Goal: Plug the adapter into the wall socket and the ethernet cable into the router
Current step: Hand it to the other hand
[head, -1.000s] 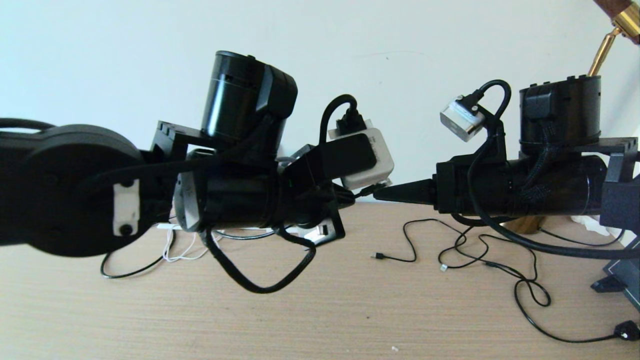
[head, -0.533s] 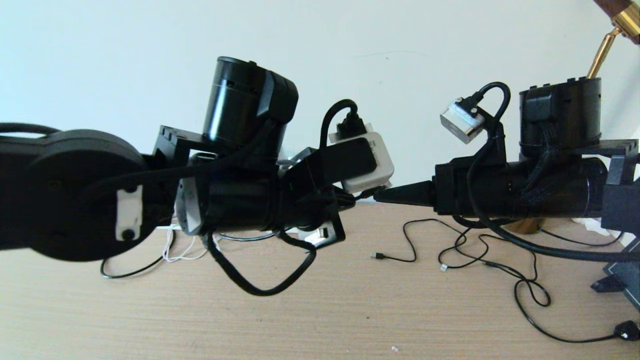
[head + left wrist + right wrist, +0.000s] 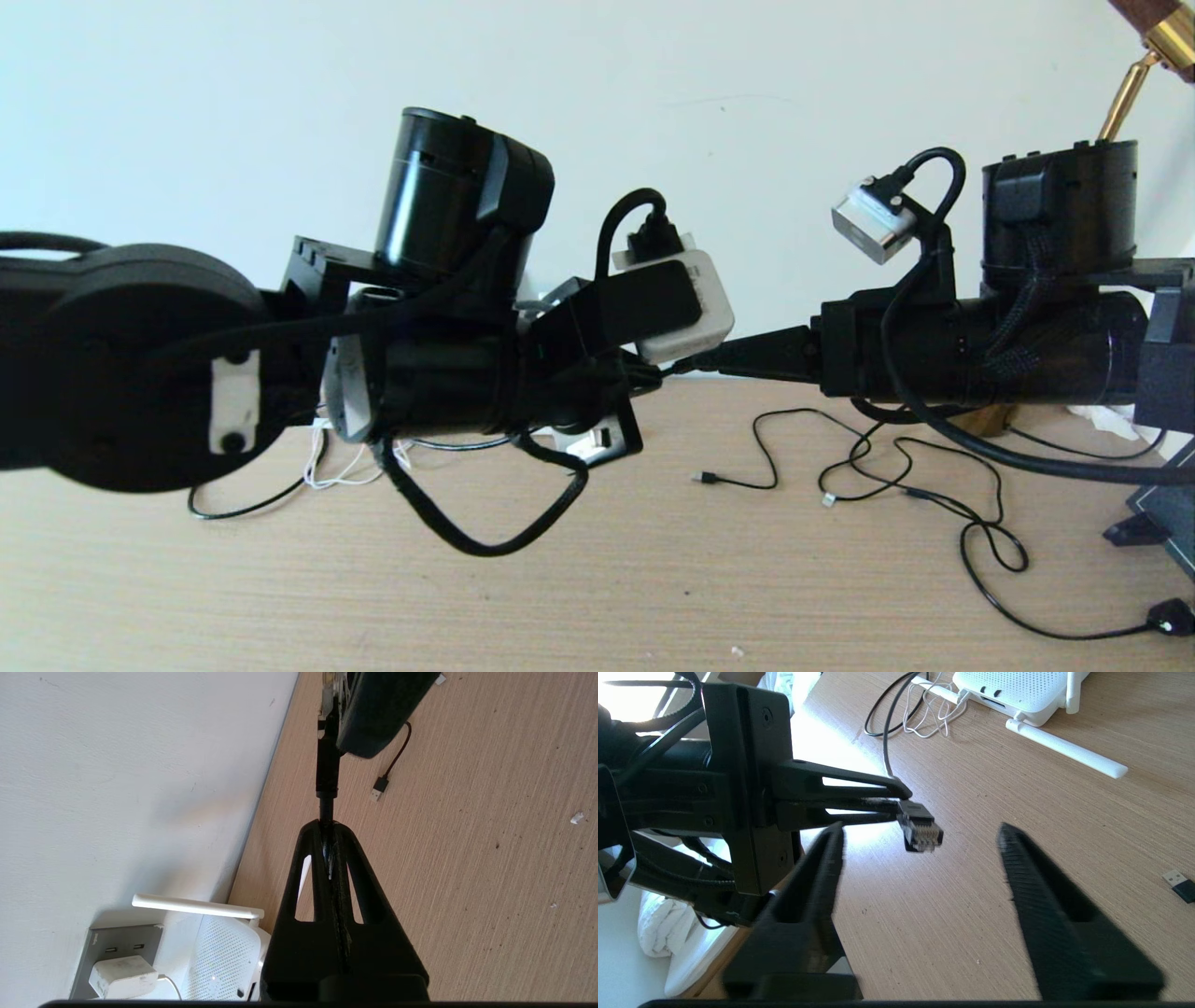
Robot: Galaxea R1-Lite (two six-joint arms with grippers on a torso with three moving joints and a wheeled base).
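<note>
right wrist view: the ethernet cable (image 3: 920, 830), light and limp, is pinched behind its plug by the left pincer (image 3: 903, 802), the right pincer (image 3: 920, 835) spread wide.

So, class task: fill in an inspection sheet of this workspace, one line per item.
Surface: wooden table, specks on it.
Job's things: adapter sits in the wall socket; router lies flat; ethernet cable not yet in the router.
Clutter: white cloth at the table edge.
Grippers: left hand shut on the ethernet cable behind its plug; right hand open, facing the plug.
Cables: thin USB cords loose on the table.
Surroundings: plain white wall.
</note>
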